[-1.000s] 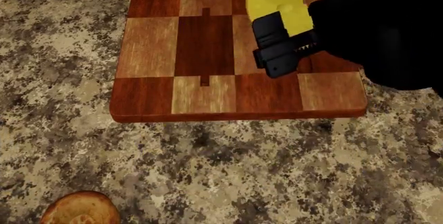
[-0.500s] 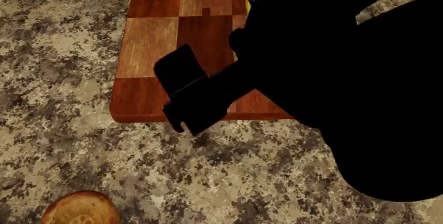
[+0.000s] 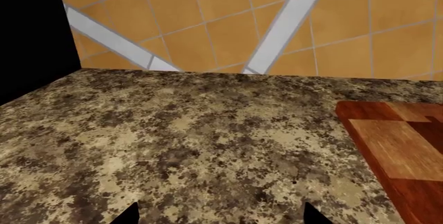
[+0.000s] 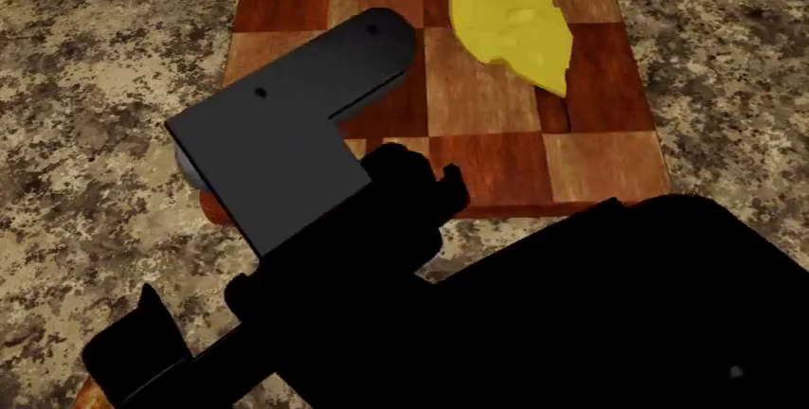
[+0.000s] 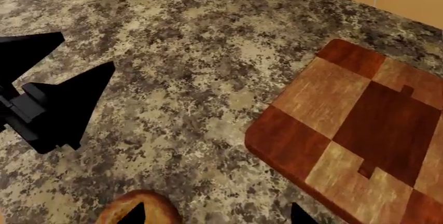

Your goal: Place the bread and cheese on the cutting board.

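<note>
Cheese (image 4: 516, 23) at cutting board (image 4: 607, 158) far edge, right claw (image 5: 215, 214) wide over bread (image 5: 135, 211)

Kitchen setting, rendered in simulation. Speckled brown-and-tan granite counter (image 3: 180, 141) fills every view. Behind it, a wall of orange tiles (image 3: 221, 22) with pale grout lines, crossed by light grey bars. A checkered wooden cutting board (image 4: 506, 168) lies on the counter with a yellow cheese wedge (image 4: 516, 23) on it; a bread bun (image 5: 135, 214) sits on the counter nearby.
</note>
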You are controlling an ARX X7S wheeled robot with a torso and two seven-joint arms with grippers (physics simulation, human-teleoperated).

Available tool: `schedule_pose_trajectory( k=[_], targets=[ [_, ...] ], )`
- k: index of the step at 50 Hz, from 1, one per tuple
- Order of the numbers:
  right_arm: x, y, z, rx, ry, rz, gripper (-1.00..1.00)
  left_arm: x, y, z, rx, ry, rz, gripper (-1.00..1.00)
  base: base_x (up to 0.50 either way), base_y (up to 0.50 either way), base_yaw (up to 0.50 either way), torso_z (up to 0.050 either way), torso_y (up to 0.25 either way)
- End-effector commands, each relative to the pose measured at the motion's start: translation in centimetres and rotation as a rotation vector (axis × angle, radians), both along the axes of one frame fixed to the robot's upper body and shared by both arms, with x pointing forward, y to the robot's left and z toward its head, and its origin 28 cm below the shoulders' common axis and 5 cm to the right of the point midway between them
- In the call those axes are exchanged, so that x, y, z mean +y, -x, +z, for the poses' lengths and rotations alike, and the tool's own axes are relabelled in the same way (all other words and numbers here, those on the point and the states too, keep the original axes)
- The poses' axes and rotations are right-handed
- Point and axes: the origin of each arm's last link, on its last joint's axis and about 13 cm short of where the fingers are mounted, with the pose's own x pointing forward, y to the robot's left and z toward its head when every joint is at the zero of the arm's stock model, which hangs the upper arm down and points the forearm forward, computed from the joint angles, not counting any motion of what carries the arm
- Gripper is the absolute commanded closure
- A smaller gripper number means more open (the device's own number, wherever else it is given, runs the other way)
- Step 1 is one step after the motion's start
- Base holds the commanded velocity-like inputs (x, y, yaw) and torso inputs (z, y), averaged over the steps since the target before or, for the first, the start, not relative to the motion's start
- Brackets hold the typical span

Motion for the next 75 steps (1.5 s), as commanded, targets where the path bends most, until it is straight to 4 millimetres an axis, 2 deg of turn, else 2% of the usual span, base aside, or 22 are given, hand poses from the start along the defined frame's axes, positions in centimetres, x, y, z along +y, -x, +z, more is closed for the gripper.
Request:
schedule_pose_trajectory(
  k=[1, 8, 18, 42, 49, 59, 60, 66, 75],
  targets=[
    [2.4, -0.2, -3.3, 0.115, -0.09, 0.072, -1.0, 0.1, 0.1, 0.1, -0.002, 0.003, 0.001, -1.0, 0.0, 0.0, 0.0, 0.0, 0.0],
    [3.4, -0.6, -5.4, 0.177, -0.094, 0.106, -1.0, 0.2, 0.1, 0.1, -0.005, 0.007, 0.007, -1.0, 0.0, 0.0, 0.0, 0.0, 0.0],
    [3.8, -0.9, -7.5, 0.232, -0.11, 0.117, -1.0, 0.2, 0.1, 0.1, -0.003, 0.005, 0.006, -1.0, 0.0, 0.0, 0.0, 0.0, 0.0],
    [2.8, -0.6, -10.1, 0.26, -0.02, 0.08, -1.0, 0.1, 0.1, 0.1, -0.003, -0.002, 0.001, -1.0, 0.0, 0.0, 0.0, 0.0, 0.0],
    [3.0, -0.6, -11.1, 0.287, -0.017, 0.087, -1.0, 0.1, 0.1, 0.2, -0.003, -0.003, 0.002, -1.0, 0.0, 0.0, 0.0, 0.0, -0.001],
    [2.9, -0.7, -11.6, 0.304, -0.044, 0.065, -1.0, 0.0, 0.0, -0.1, -0.002, -0.006, -0.001, -1.0, 0.0, 0.0, 0.0, 0.0, -0.003],
    [2.8, -0.7, -11.5, 0.302, -0.055, 0.044, 1.0, 0.0, 0.0, -0.1, -0.002, -0.006, -0.001, -1.0, 0.0, 0.0, 0.0, 0.0, 0.0],
    [2.8, -0.5, -10.8, 0.275, -0.053, 0.054, 1.0, 0.0, 0.0, -0.1, -0.002, -0.006, -0.002, -1.0, 0.0, 0.0, 0.0, 0.0, -0.003],
    [2.2, -0.1, -7.6, 0.18, -0.087, 0.028, 1.0, -0.1, 0.0, -0.1, 0.0, -0.007, -0.007, -1.0, 0.0, 0.0, 0.0, 0.0, -0.001]
  ],
)
